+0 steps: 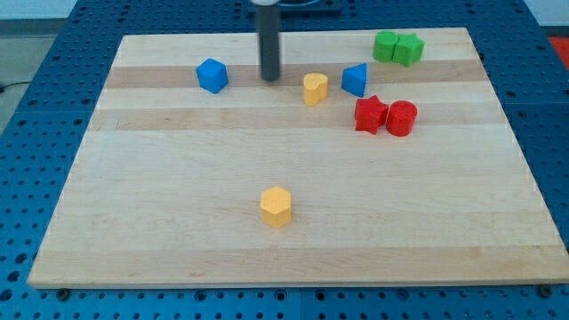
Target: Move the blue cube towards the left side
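A blue cube (212,75) sits near the view's top left of the wooden board (178,222). My tip (269,77) is the lower end of a dark rod and stands to the right of the blue cube, with a clear gap between them. A second blue block (355,79), wedge-like, sits further right. A yellow heart-shaped block (315,88) lies between my tip and that second blue block.
A red star block (370,114) and a red cylinder (401,117) sit side by side at the right. Two green blocks (397,47) touch each other at the top right. A yellow hexagonal block (276,206) sits at the lower middle.
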